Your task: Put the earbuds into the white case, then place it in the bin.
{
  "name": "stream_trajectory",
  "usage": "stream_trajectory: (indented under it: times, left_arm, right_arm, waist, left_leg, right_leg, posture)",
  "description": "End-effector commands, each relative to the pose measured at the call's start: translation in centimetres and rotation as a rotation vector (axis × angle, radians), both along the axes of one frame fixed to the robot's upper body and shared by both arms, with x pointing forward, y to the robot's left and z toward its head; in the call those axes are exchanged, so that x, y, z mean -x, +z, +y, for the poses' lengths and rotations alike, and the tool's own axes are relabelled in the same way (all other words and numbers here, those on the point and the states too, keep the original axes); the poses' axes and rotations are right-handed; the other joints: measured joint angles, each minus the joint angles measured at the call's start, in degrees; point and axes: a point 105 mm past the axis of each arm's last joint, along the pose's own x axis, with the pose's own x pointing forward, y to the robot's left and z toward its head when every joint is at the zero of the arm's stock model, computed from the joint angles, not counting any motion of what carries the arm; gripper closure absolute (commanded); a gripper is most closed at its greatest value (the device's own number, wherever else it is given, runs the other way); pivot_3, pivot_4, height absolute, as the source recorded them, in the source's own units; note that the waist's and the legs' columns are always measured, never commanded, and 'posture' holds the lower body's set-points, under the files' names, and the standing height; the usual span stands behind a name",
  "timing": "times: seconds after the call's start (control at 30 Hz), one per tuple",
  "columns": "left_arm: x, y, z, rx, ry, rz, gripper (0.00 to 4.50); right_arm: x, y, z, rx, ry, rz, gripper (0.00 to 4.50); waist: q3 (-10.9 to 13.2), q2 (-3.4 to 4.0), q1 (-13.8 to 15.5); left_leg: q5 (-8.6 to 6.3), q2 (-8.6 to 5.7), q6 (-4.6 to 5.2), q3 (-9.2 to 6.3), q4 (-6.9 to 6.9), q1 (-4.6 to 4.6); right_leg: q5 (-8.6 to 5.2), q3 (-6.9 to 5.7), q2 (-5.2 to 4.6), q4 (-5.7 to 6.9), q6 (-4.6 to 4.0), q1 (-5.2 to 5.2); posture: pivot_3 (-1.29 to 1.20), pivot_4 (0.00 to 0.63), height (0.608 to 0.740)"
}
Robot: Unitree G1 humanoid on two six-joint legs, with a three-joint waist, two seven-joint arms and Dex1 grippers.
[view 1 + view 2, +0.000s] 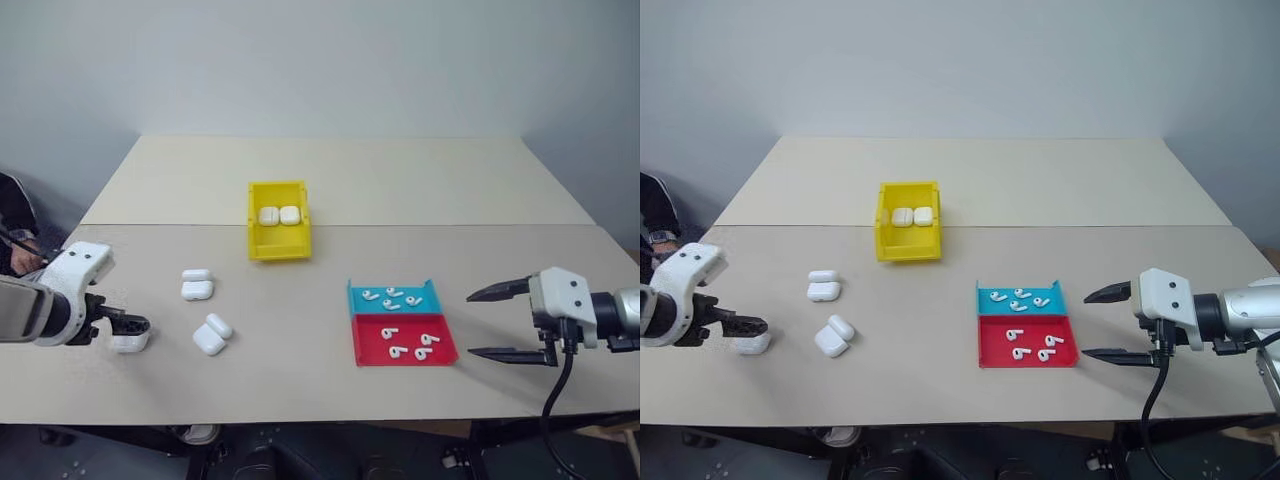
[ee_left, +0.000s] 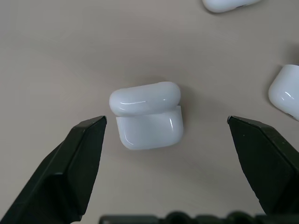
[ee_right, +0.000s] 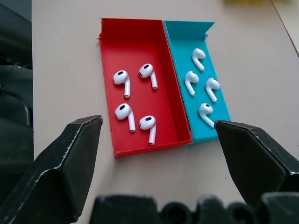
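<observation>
A white case (image 2: 147,116) with its lid flipped up lies on the table near the left edge, and my left gripper (image 2: 167,122) hangs open just above it, one finger to each side and apart from it. The same case (image 1: 130,341) sits under the left gripper (image 1: 128,325) in the head view. Several earbuds (image 3: 122,77) lie in the red tray (image 3: 140,148), and several more earbuds (image 3: 198,55) lie in the teal tray (image 3: 219,100). My right gripper (image 1: 472,325) stands open and empty just right of both trays. The yellow bin (image 1: 279,250) stands mid-table holding two shut cases (image 1: 279,215).
Two more open white cases (image 1: 196,285) (image 1: 212,334) lie between the left gripper and the bin. The table is two beige tops joined by a seam under the bin. A dark object sits past the table's left edge.
</observation>
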Motion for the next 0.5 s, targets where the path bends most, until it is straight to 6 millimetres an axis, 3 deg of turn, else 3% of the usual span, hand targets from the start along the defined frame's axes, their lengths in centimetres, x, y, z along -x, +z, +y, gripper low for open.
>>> stream_trajectory:
  times: [0.03,0.27,0.5]
  left_arm:
    - [-0.1,0.1,0.6,-0.009,0.041,0.012,0.0]
    - [-0.3,-1.7,1.4,0.018,0.114,0.065,0.0]
    - [-1.9,-1.9,0.4,0.076,0.118,0.053,0.0]
  right_arm:
    - [0.2,1.3,-0.3,0.012,-0.012,-0.043,0.04]
    - [0.7,1.2,-0.5,0.015,-0.025,-0.038,0.04]
    - [0.5,1.2,-0.5,0.021,-0.032,-0.041,0.04]
  waist:
    - [0.0,0.0,0.01]
    - [0.0,0.0,0.15]
    - [0.02,-0.07,0.25]
  left_leg:
    - [0.0,0.0,0.0,0.01,-0.01,0.0]
    - [0.03,-0.01,-0.05,0.01,0.02,-0.01]
    - [0.08,-0.03,-0.12,-0.05,0.05,-0.02]
  right_leg:
    - [0.0,0.0,0.0,0.0,0.0,-0.01]
    - [0.0,-0.01,0.0,0.02,0.0,0.0]
    - [0.0,-0.07,0.0,0.05,0.01,0.03]
  posture:
    - [0.0,0.15,0.74]
    - [0.0,0.15,0.74]
    - [0.0,0.15,0.74]
